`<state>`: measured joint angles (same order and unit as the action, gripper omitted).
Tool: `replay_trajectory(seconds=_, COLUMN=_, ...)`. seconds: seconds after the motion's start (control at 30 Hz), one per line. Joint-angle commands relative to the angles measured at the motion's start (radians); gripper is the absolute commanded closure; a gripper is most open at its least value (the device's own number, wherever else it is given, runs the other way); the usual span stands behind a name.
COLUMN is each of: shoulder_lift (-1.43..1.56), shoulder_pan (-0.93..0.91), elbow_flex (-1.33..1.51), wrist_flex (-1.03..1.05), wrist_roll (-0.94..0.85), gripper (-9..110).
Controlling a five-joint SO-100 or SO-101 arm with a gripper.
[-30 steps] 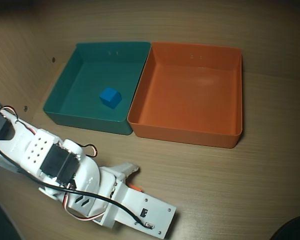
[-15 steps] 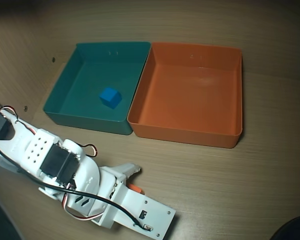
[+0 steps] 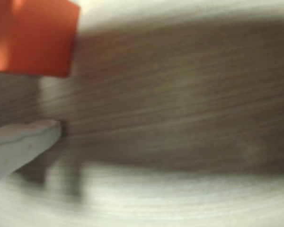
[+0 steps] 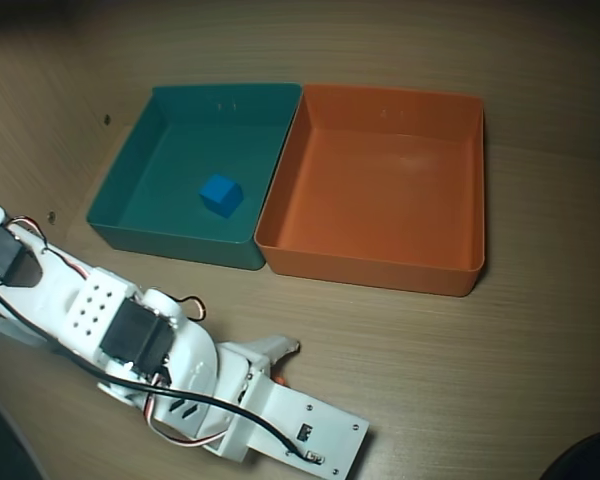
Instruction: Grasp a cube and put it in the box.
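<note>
Wood-grain table (image 4: 540, 330), teal tray (image 4: 130, 190) touching the orange box (image 4: 380, 265), the gripper (image 4: 280, 368) is open.

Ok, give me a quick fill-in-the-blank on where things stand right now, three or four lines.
1. The blue cube lies inside the ____ tray.
2. The orange box holds ____ cubes.
3. The two trays stand side by side, their walls ____.
4. In the overhead view the claw is over the wooden table, ____ both trays.

Missing words: teal; no; touching; outside
</note>
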<state>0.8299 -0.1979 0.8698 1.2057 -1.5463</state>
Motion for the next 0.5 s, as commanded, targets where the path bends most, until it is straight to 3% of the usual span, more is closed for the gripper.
replay_trajectory(seconds=0.0, shoulder_lift=0.031, shoulder_pan=0.002, elbow_flex=-0.043, wrist_flex=-0.008, wrist_roll=-0.002, gripper=57)
replay_trajectory(seconds=0.2, shoulder_lift=0.037, shoulder_pan=0.002, elbow_flex=-0.041, wrist_flex=0.02, wrist_roll=0.003, gripper=61)
replay_trajectory(seconds=0.47, shoulder_lift=0.04, shoulder_pan=0.015, elbow_flex=-0.048, wrist_flex=0.106, wrist_roll=0.002, gripper=100)
